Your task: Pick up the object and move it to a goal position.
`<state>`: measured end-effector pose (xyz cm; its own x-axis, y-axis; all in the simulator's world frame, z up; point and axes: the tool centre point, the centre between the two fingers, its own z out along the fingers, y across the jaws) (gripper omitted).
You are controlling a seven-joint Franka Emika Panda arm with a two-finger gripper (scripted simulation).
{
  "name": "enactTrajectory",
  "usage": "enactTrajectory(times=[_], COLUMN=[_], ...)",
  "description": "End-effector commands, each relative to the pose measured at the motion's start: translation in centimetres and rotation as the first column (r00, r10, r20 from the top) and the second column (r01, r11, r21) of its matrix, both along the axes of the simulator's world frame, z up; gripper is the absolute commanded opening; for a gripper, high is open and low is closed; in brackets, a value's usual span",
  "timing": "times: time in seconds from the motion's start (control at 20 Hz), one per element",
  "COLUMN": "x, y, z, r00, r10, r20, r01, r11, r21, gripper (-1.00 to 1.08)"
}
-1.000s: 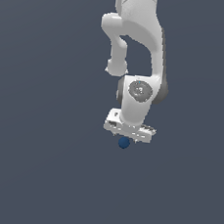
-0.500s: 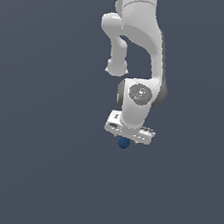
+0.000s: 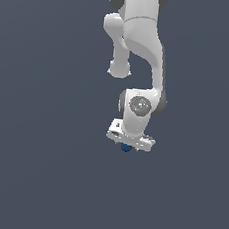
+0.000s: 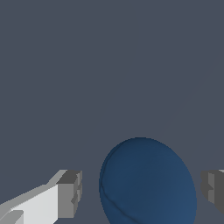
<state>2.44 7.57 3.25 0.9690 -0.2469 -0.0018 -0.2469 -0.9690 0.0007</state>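
Since a second ago the white robot gripper (image 3: 128, 146) has come lower over the small dark blue ball (image 3: 127, 147), smooth and matte, so that less of the ball now shows beneath the hand in the exterior view; only a sliver of blue peeps out under the white body.

In the wrist view the dark blue ball (image 4: 148, 183) sits between the two grey-tipped fingers (image 4: 70, 193). The fingers stand spread, one on each side of the ball, with a strip of bare surface showing between each pad and the ball's edge, so neither pad touches it. The ball lies nearer the finger that is cut off at the picture's edge than the one with the long white link. Whether the fingertips have reached down to the ball's widest part is hard to judge from these angles; the ball seems to lie on the surface rather than being lifted.

The plain dark slate-grey surface (image 3: 40, 168) fills both views, flat and even in tone, without marks or edges. The white jointed arm (image 3: 139, 44) comes down from the top of the exterior view to the hand.
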Motion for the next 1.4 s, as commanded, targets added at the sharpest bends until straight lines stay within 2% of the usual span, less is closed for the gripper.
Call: enactTrajectory(times=[0.0, 0.05, 0.8, 1.1, 1.35], x=[0.1, 0.1, 0.7, 2.8, 5.1], y=[0.0, 0.0, 0.4, 1.8, 3.7], z=[-0.1, -0.1, 0.9, 4.6, 9.8], r00=[1.0, 1.0, 1.0, 0.993, 0.972], r10=[0.0, 0.0, 0.02, 0.094, 0.191], r20=[0.002, 0.002, 0.015, 0.065, 0.134], r01=[0.0, 0.0, -0.02, -0.096, -0.198], r11=[1.0, 1.0, 1.0, 0.995, 0.979], r21=[0.0, 0.0, 0.006, 0.023, 0.041], gripper=[1.0, -1.0, -1.0, -1.0, -1.0])
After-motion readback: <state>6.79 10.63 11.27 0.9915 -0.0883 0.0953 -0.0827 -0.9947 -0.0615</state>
